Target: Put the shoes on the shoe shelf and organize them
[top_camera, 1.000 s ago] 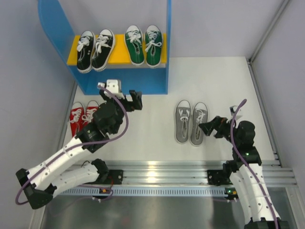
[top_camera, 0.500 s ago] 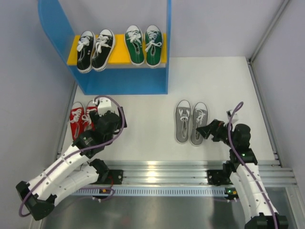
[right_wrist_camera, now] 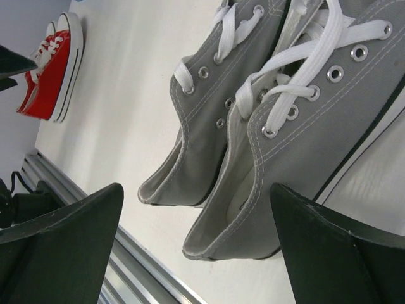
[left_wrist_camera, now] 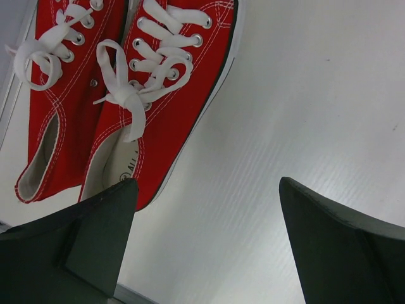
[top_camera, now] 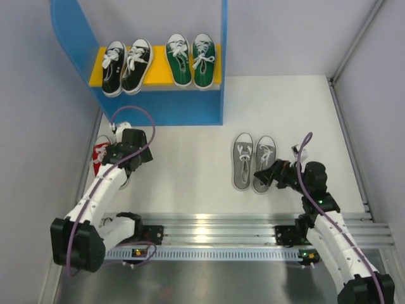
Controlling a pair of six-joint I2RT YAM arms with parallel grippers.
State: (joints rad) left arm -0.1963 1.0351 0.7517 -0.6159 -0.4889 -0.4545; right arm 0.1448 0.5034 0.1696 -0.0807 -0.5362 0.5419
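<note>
The red pair (left_wrist_camera: 120, 95) is found on the bench (left_wrist_camera: 304, 95), heels nearest, lengthwise away and offset left of the left fingers (left_wrist_camera: 95, 240), spread wide, nothing held. The grey pair (right_wrist_camera: 285, 126) is framed heels-first between the wide-spread, empty right fingers (right_wrist_camera: 63, 247).

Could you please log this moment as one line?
shelf: black pair, green pair; table: red pair, grey pair; left fingers: open, by red; right fingers: open, by grey

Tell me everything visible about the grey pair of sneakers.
The grey pair are low-top, canvas-looking sneakers with white laces, metal eyelets, white toe caps and soles. They stand upright, side by side and touching, on the white table, toes pointing away from the arms. The open right gripper sits at their heels; contact is unclear.
</note>
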